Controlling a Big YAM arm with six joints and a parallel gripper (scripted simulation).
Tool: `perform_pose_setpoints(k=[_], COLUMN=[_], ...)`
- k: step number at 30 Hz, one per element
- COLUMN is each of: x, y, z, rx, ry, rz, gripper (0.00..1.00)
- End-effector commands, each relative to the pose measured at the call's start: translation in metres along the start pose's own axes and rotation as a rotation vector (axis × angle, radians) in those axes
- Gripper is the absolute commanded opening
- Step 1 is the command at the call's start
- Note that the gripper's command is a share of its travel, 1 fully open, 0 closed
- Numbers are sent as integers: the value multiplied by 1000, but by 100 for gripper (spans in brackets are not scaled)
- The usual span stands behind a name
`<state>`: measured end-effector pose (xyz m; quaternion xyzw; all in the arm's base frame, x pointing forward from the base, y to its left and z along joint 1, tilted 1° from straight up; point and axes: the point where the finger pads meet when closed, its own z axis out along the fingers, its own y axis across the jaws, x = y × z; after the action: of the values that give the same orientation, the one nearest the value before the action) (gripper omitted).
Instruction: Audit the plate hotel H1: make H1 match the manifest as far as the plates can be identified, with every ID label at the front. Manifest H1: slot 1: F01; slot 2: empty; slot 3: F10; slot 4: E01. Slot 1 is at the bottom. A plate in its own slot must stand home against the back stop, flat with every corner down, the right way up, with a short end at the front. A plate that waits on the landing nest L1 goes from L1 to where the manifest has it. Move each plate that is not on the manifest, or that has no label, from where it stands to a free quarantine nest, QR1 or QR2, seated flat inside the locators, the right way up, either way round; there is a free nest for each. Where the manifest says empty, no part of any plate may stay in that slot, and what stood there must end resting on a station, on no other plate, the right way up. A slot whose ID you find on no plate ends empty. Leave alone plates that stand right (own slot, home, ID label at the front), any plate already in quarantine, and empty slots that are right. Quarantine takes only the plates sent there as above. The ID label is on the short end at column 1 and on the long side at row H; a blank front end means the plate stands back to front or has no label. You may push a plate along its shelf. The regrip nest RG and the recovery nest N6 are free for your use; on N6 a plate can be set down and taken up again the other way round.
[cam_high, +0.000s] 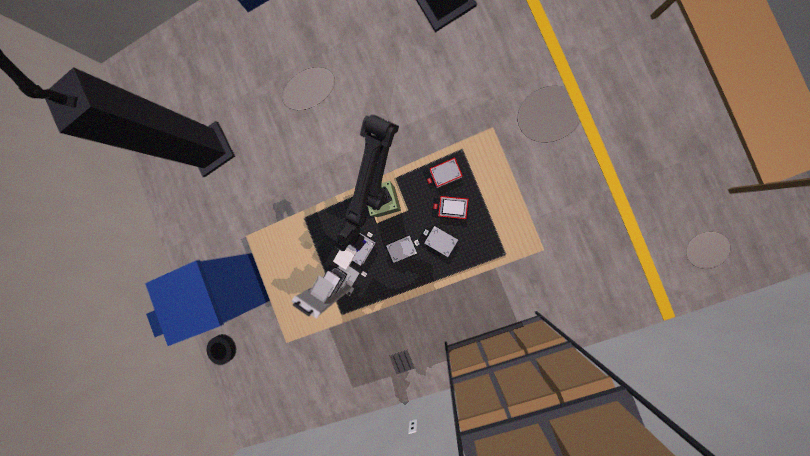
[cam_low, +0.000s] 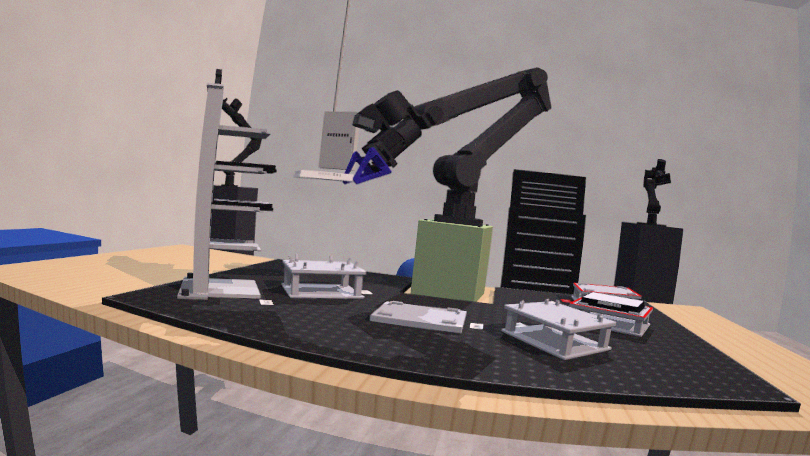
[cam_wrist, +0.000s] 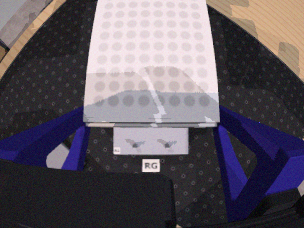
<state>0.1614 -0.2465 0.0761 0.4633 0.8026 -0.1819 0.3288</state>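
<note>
Blue two-fingered jaws (cam_low: 362, 168) clamped on the short end of a flat white well plate (cam_low: 324, 175), held level in the air beside the tall grey plate hotel (cam_low: 202, 186). Seen from the wrist: plate's well grid (cam_wrist: 151, 42), a small "RG" tag (cam_wrist: 152, 166) on the black perforated worktop (cam_wrist: 40, 82) beneath. Invisible from outside.

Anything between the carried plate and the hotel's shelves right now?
Nothing: the exterior view shows open air between the plate, gripped by the gripper, and the hotel shelves.
</note>
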Motion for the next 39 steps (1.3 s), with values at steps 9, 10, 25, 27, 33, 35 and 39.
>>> perform_pose_setpoints(k=[9, 10, 25, 27, 33, 35, 39], x=[-4, -4, 1, 2, 1, 4, 6], y=[3, 3, 3, 3, 3, 3, 3], z=[4, 4, 9, 10, 10, 12, 13], rx=[-6, -6, -6, -6, -6, -5, -6], ry=[-27, -27, -26, -26, -34, -26, -25], rz=[7, 7, 7, 7, 8, 8, 7], gripper=[86, 86, 86, 86, 86, 86, 86])
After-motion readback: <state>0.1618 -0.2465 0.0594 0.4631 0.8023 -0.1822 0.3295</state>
